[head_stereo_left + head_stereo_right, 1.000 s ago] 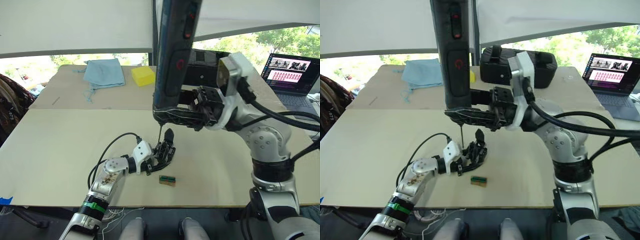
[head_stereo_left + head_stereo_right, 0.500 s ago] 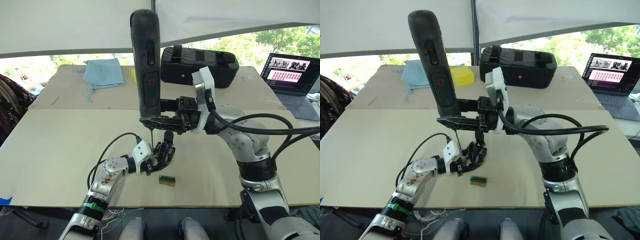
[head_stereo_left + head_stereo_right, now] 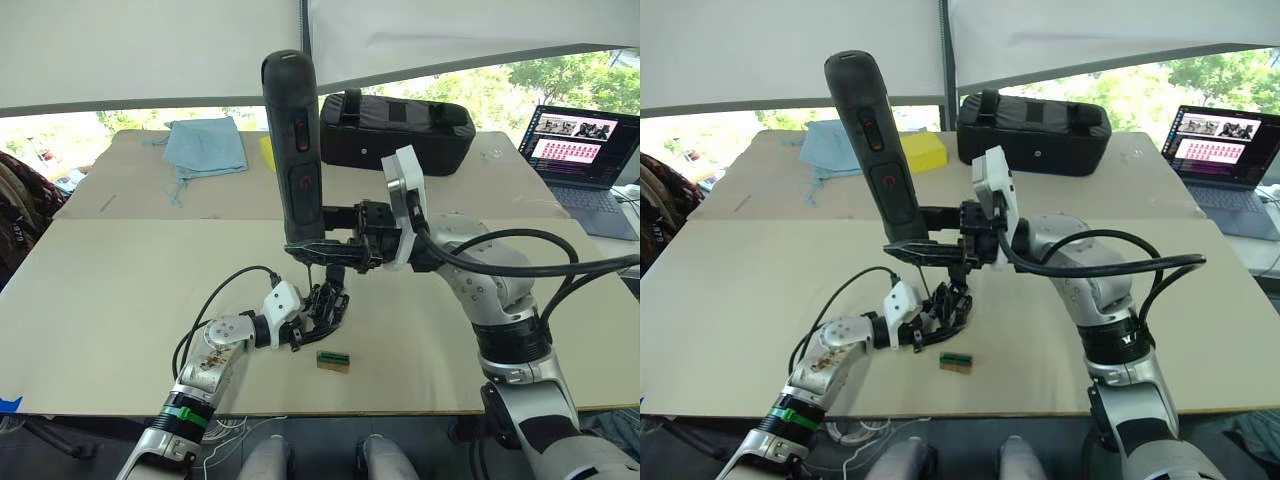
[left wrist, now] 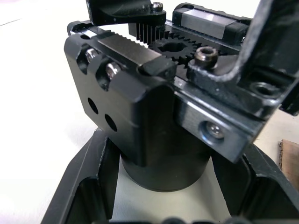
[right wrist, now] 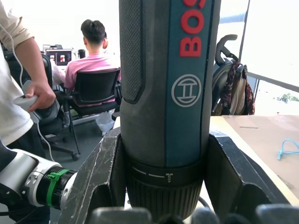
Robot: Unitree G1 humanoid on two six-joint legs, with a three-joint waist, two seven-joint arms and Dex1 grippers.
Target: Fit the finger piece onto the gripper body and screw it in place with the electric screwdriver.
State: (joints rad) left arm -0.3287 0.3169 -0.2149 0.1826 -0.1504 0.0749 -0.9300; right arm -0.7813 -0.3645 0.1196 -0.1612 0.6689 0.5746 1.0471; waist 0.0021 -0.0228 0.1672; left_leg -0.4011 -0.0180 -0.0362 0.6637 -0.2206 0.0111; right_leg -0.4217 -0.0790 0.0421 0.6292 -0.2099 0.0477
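The gripper body [image 3: 325, 306] stands on the counter [image 3: 120, 290] near the front middle, clenched at its round base by the left tool [image 3: 300, 325]; the left wrist view shows the two black fingers [image 4: 88, 182] pressed against that base on either side. The finger piece [image 3: 338, 275] stands up from the far side of the body, seemingly already seated on it. The right tool [image 3: 315, 248] is clamped round the lower end of the screwdriver [image 3: 296, 150], which stands nearly upright right over the body.

A second ago the screwdriver was held high and close to the camera, its bit well above the body. Since then the right arm has carried it down and away, and now the thin bit [image 3: 310, 276] reaches to the top of the body, just beside the finger piece. Whether the tip is seated in a screw head I cannot tell. I judge the approach is done and the driving step is at hand, with the bit needing to stay square to the screw.

A small green-and-brown block [image 3: 334, 360] lies on the counter just in front of the body, untouched.
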